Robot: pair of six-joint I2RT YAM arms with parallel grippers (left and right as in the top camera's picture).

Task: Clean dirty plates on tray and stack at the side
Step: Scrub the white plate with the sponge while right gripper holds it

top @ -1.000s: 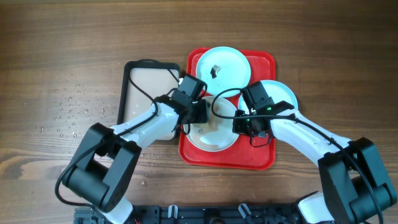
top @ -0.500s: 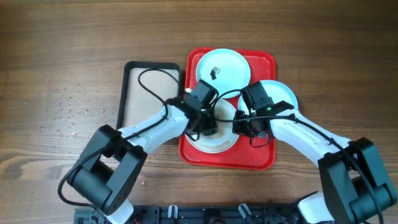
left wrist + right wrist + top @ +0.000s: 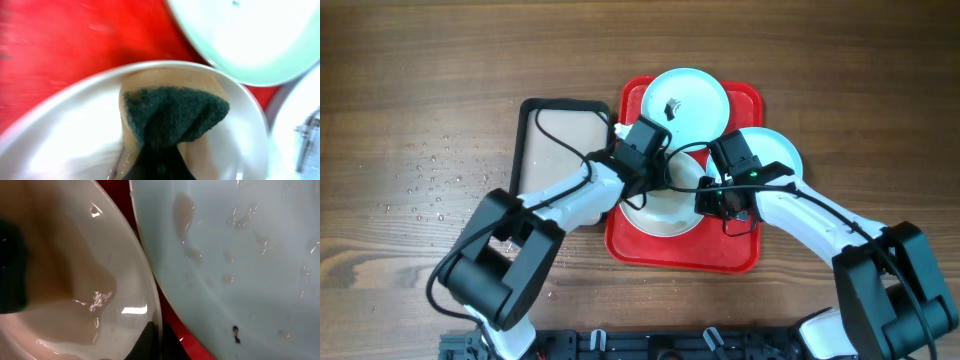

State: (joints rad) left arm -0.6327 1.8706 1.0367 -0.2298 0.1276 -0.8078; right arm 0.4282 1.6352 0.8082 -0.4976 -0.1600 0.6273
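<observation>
From overhead we are seeing the large red rectangular plastic tray [image 3: 685,255] lying on the brown wooden worktop [image 3: 440,60]. A round pale blue-white centre plate [image 3: 665,218] is sitting in the tray's middle. A matching far plate [image 3: 698,95], with a small dark smear, is overhanging the tray's far rim. A third plate [image 3: 772,155] is hanging over the tray's right rim. Just left of the tray a smaller black-rimmed tray with a beige inside [image 3: 560,140] is lying.

The left gripper [image 3: 656,178] and right gripper [image 3: 716,203] are both reaching over the centre plate, but this view is hiding their jaws.

The left wrist view is showing what overhead is not: a green-and-tan sponge [image 3: 172,112] pressing on the centre plate [image 3: 65,130], with the left gripper [image 3: 157,167] clamped on its near end.

The right wrist view is showing the right gripper [image 3: 148,342] closed on the centre plate's [image 3: 115,255] rim. It is also showing a brownish wet film there and droplets on a neighbouring plate [image 3: 225,255].
</observation>
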